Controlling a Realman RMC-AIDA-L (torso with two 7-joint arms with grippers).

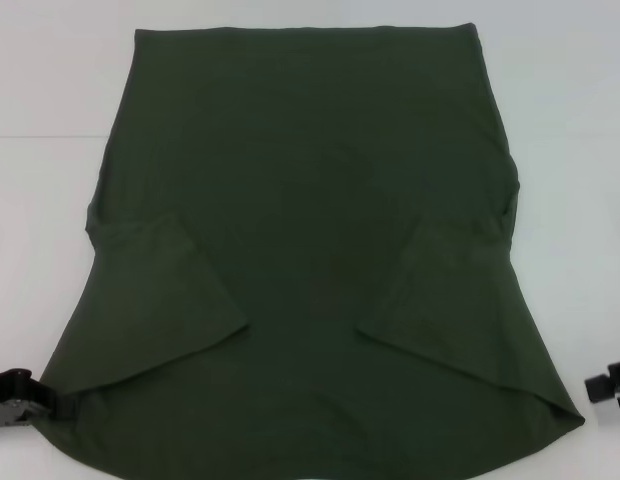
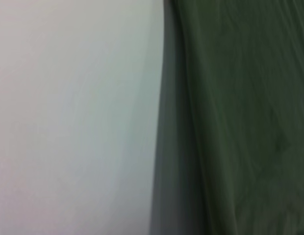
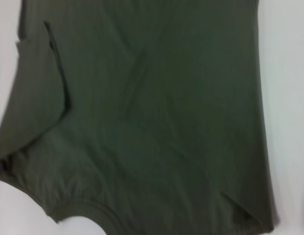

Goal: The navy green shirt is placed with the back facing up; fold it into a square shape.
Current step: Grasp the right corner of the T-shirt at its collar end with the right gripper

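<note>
The shirt (image 1: 310, 250) lies flat on the white table (image 1: 50, 90), spread through the middle of the head view, plain side up. Its far edge runs straight across at 12 o'clock. The side edges flare outward toward the near corners at 7 and 5 o'clock. Both sleeves are turned in over the body, their hems slanting toward the centre at about 8 and 4 o'clock.

Bare white surface shows on both flanks and beyond the far edge, so there's open room all round except at the near side, where the cloth runs out of view.

The left gripper (image 1: 15, 398) sits at 8 o'clock, right at the shirt's near-left corner, its black fingers closed on the cloth. The right gripper (image 1: 608, 388) sits at 4 o'clock, just beside the near-right corner and apart from it, its fingers open.

The fabric is dark olive, matte and soft, with faint creases. The right wrist view catches a ribbed curved edge (image 3: 83, 205) of the shirt against the table.
</note>
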